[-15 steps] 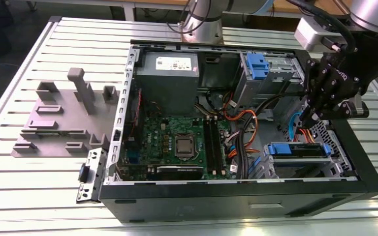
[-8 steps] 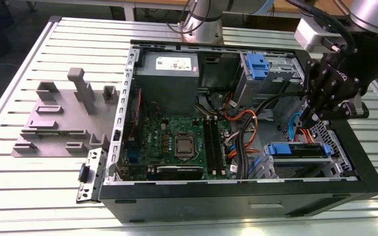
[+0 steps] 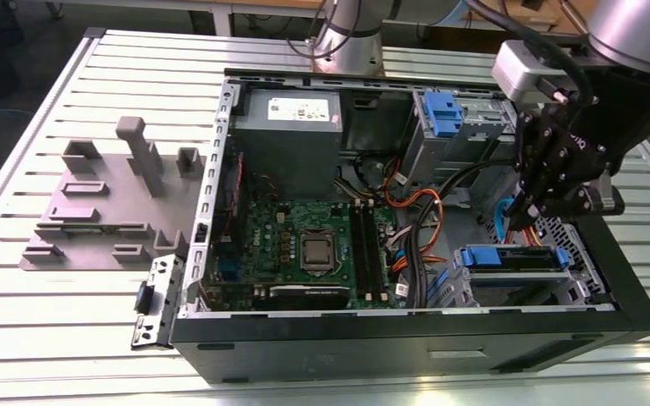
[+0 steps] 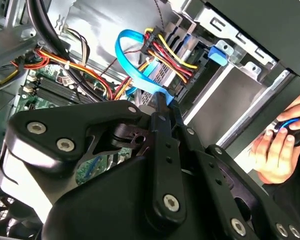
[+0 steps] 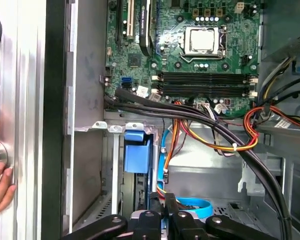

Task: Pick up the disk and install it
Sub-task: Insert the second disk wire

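Observation:
The disk [image 3: 515,259] lies flat in the lower drive bay of the open computer case [image 3: 415,334], at the exterior view's right. Its blue side rail tab [image 5: 137,152] sticks out of the bay, and the same tab [image 4: 218,54] shows in the second wrist view. My gripper [image 3: 528,218] hangs just above and behind the disk, over the cables. In both wrist views the fingers [image 4: 163,107] stand close together, slightly open. A blue flat cable [image 4: 135,65] runs right up to the fingertips; whether it is pinched between them I cannot tell.
Bundles of red, yellow and black wires [image 5: 215,135] cross beside the bay. A second blue clip [image 3: 443,114] sits in the upper bay. A grey fixture [image 3: 111,199] stands on the slatted table. A person's hand [image 4: 277,150] rests outside the case wall.

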Available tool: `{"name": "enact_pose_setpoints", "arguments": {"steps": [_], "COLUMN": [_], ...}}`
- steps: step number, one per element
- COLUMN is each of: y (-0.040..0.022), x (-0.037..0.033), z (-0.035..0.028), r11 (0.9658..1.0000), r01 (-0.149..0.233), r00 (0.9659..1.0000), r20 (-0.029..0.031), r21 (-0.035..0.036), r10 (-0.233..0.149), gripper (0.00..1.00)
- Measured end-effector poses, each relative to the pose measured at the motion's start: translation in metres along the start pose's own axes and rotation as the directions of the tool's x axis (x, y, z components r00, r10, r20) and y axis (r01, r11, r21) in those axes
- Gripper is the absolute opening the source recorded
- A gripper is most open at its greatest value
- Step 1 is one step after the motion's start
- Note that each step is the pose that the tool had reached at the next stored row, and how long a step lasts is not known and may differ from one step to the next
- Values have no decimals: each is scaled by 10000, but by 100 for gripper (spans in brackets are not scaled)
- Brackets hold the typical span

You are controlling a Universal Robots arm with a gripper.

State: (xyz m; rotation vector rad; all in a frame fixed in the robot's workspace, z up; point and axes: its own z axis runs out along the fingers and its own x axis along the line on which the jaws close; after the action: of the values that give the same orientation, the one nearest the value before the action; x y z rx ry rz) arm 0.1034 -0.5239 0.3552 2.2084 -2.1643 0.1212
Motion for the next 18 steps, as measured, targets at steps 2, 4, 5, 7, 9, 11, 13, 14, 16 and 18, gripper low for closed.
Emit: {"name": "enact_pose_setpoints", "arguments": {"steps": [2,4,5,7,9,11,13,14,16,18], "y": [4,6,7,7,16,35,57,67,80,89], "x": [17,45,57,69,72,73,75,79,92,110], "z": [9,21,27,31,38,43,49,53,66,81], "r11": [10000,10000,10000,10000,9998,9991,9984,9982,9980,9978], "r01": [-5,-10,-12,-11,-17,-34,-50,-52,-56,-58], "r00": [9998,9995,9994,9994,9994,9994,9994,9993,9993,9993], "r20": [173,329,349,348,348,348,359,363,371,375], "r21": [20,27,33,79,222,417,564,598,637,661], "r10": [5,9,11,8,10,20,29,30,33,33], "gripper": [16,16,16,16,16,16,16,16,16,16]}}
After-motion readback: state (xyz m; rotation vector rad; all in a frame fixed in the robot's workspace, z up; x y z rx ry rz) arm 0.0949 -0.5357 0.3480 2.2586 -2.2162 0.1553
